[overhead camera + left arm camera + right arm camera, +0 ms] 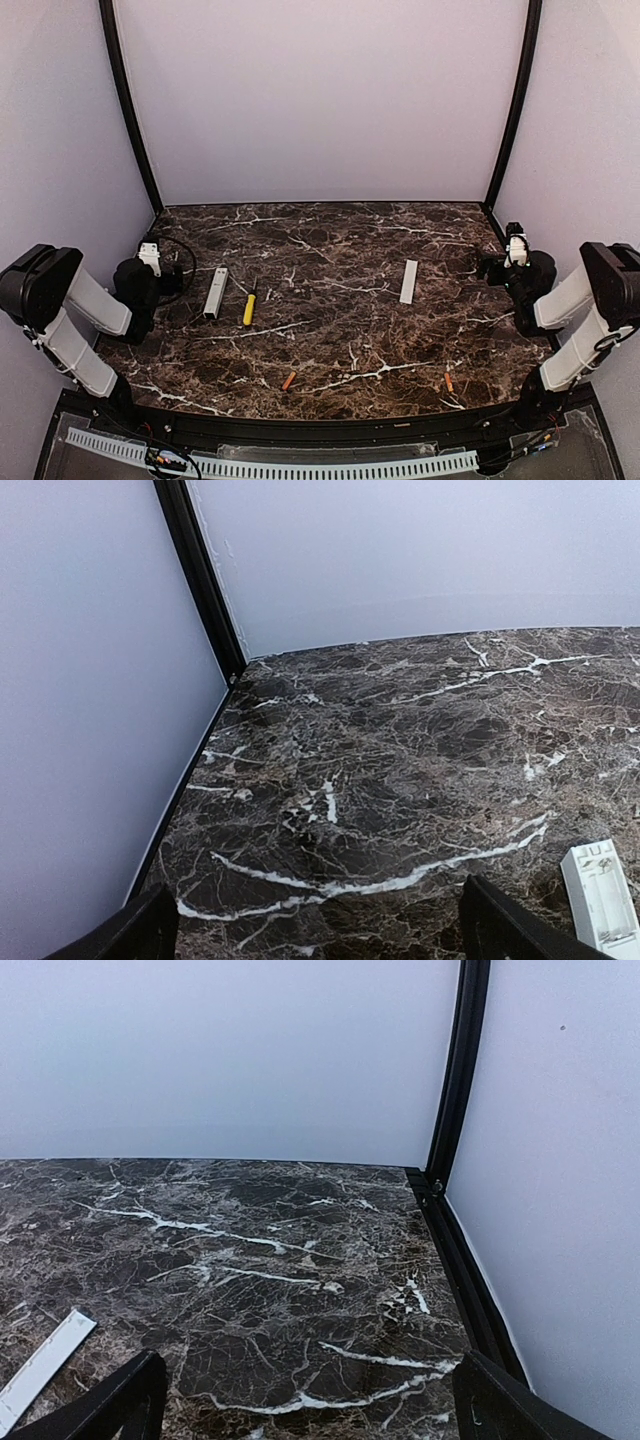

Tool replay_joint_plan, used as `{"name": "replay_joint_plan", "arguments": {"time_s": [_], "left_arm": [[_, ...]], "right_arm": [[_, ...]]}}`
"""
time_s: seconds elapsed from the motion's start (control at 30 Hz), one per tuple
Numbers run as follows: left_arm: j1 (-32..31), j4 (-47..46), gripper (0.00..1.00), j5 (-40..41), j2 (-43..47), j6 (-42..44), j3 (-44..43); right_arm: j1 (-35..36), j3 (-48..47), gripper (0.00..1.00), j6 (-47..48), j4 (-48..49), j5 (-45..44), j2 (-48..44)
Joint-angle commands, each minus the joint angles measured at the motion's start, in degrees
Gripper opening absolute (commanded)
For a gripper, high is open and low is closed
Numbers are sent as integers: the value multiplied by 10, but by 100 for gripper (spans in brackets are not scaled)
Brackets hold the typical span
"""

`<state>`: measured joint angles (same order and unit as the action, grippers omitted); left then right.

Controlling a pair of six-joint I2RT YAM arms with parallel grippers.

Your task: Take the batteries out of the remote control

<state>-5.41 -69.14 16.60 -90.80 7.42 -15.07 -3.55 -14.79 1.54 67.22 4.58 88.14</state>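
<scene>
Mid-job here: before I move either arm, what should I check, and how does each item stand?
1. Batteries out: ok; left battery and right battery lie on the table.
2. Remote bay empty: cannot tell; only one end shows, and it is empty.
3. Left gripper open, nothing held: ok.
4. Right gripper open, nothing held: ok.
5. Screwdriver and cover clear of both arms: ok.

Left part of table: remote control and screwdriver lying side by side, narrow gap between. Right of centre: flat cover strip. Near front edge: two batteries, well apart. Open marble between screwdriver and strip. Bounded by walls on three sides, black posts at rear corners.
</scene>
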Motion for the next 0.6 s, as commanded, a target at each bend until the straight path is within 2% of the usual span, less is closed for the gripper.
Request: {"name": "replay_joint_plan", "arguments": {"time_s": [0.0, 0.57], "left_arm": [[3, 0, 99, -5, 2, -5, -1], [4, -1, 99, -6, 2, -5, -1]], "right_arm": [[-4, -7, 99, 6, 8, 6, 4], [-2, -10, 98, 16, 3, 35, 5]]}}
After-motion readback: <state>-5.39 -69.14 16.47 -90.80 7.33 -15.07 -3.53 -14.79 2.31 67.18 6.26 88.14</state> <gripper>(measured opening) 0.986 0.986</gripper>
